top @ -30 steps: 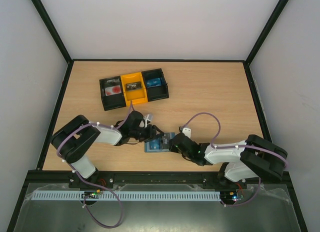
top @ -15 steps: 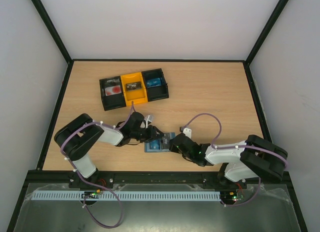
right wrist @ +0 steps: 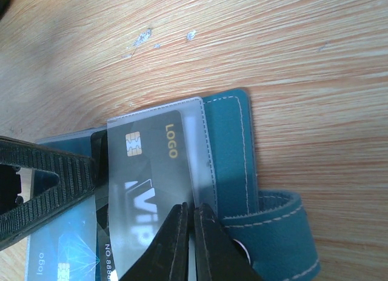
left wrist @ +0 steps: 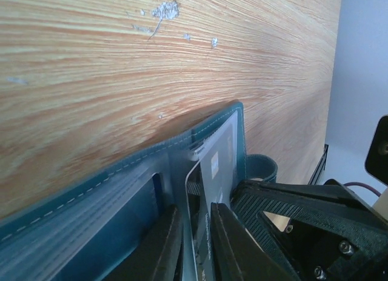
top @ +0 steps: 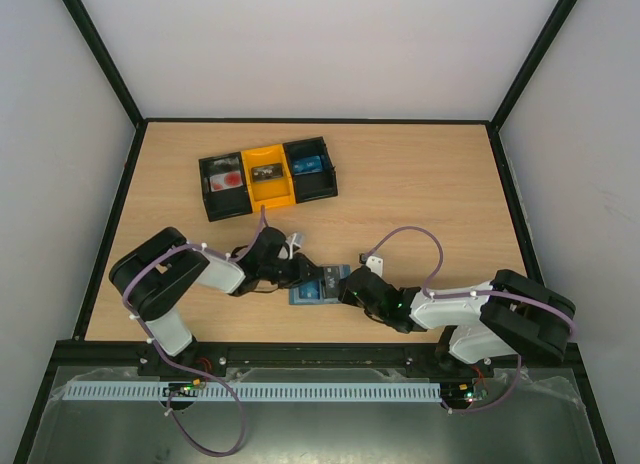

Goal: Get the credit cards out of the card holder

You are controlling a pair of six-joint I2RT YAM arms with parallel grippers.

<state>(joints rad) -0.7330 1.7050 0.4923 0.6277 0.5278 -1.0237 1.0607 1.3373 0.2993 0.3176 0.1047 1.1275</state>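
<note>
card holder point(top: 318, 286) lying open on wooden worktop point(top: 420, 184), right claw point(right wrist: 193, 209) pinched on its clear pocket point(right wrist: 197, 129) over a black credit card point(right wrist: 145, 172), left claw point(left wrist: 194, 211) closing on a credit card point(left wrist: 189, 185) edge

This looks like a robotics lab, set up as a closed test cell rather than a home or shop. Plain white walls point(top: 330, 44) box in a wood-grain table point(top: 420, 184), with black frame posts point(top: 100, 54) running up the corners. Two arms, the left arm point(top: 190, 274) and the right arm point(top: 470, 304), are bolted to a black rail point(top: 320, 359) at the near edge, and purple cables point(top: 410, 231) loop along them. In front of the rail lie a slotted white cable duct point(top: 250, 392) and what may be a sheet-metal shelf point(top: 520, 424), though glare blurs it. A black-and-yellow tray point(top: 275, 198) with three compartments sits on the table, like a sorting fixture.
</note>
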